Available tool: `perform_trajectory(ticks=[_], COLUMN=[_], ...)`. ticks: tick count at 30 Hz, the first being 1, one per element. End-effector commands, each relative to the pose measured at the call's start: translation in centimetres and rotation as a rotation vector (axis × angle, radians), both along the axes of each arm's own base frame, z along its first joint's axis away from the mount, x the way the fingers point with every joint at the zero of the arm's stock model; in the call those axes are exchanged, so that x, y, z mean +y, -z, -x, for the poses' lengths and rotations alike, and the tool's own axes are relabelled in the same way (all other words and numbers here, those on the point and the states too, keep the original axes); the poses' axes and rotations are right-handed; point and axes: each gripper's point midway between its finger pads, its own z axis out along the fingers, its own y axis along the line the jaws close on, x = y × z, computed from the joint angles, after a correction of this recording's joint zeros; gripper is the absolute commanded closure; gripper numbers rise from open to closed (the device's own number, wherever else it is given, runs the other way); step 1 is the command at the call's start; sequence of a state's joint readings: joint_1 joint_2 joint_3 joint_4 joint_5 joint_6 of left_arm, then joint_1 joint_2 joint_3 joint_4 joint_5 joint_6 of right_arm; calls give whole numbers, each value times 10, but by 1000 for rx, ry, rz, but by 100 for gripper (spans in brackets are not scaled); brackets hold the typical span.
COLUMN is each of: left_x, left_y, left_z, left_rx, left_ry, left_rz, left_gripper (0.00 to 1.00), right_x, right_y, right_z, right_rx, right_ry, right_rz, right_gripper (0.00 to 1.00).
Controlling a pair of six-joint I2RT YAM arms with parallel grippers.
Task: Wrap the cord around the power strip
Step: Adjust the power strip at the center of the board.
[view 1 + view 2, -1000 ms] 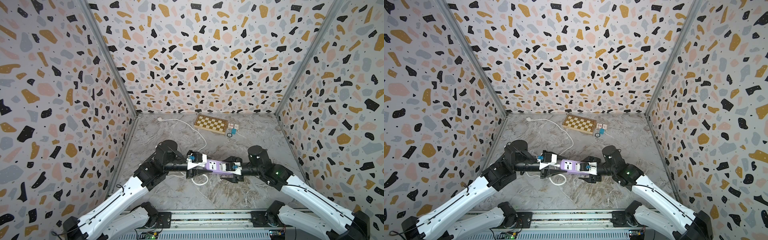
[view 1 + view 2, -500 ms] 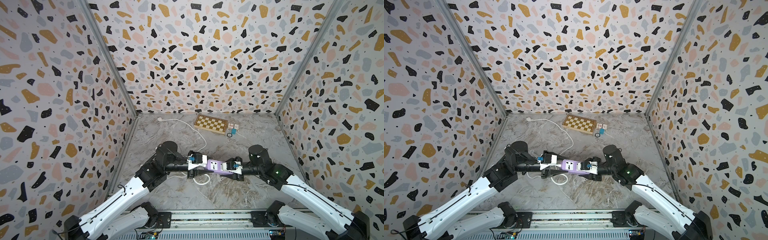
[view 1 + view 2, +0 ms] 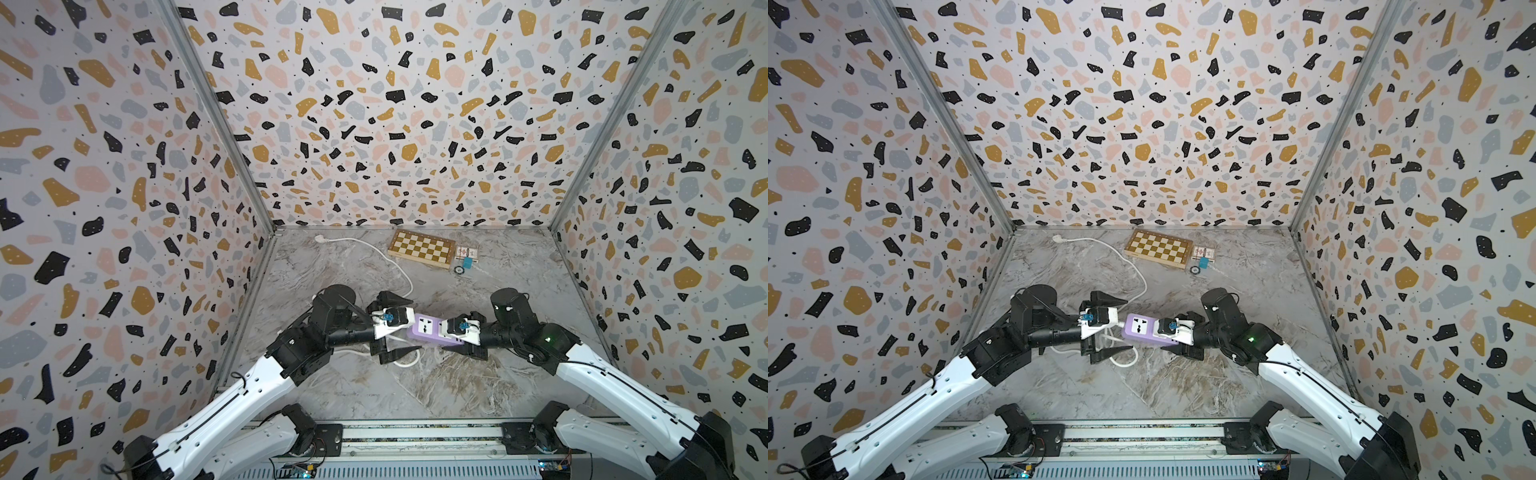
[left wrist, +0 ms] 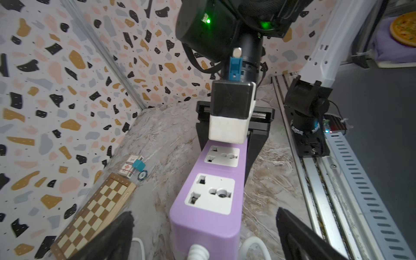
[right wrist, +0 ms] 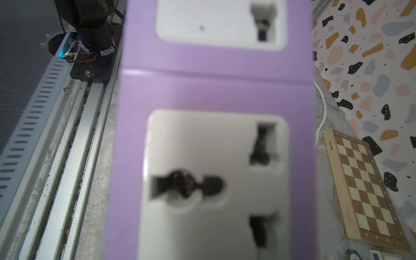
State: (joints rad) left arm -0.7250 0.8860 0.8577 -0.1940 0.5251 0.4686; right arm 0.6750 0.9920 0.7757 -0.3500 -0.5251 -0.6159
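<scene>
Left wrist view: power strip point(image 4: 209, 227) gripped at one end only.
Over the middle of the marble table point(image 3: 457, 395), the right gripper point(image 3: 451, 336) is clenched on the strip's far end. The left gripper point(image 3: 413, 325) stands spread wide around the cord end, clear of its sides. The cord point(image 3: 390, 259) lies loose toward the back wall.

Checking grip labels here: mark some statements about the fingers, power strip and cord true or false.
The left fingers are spread wide at the power strip. True.
The right fingers hold the plug. False: they grip the power strip; the plug lies near the back wall.
The cord is fully wound around the power strip. False: most trails loose toward the plug.
A chessboard lies by the back wall. True.
</scene>
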Motion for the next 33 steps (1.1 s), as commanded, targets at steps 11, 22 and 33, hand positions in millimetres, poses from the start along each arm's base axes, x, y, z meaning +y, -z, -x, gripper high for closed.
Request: perform_trajectory(ticks=[11, 22, 33], left_x=[56, 31, 43], left_y=[22, 63, -1], left_z=[-56, -92, -18], left_rx=[-6, 115, -56], left_ry=[-387, -362, -120], left_rz=[164, 259, 46], left_gripper=[1, 14, 2], right_x=[-17, -18, -29], right_y=[-73, -97, -59], right_z=[-37, -34, -33], right_rx=[-1, 2, 48], right_ry=[186, 193, 210], right_rz=[-99, -133, 2], right_gripper=[79, 80, 80])
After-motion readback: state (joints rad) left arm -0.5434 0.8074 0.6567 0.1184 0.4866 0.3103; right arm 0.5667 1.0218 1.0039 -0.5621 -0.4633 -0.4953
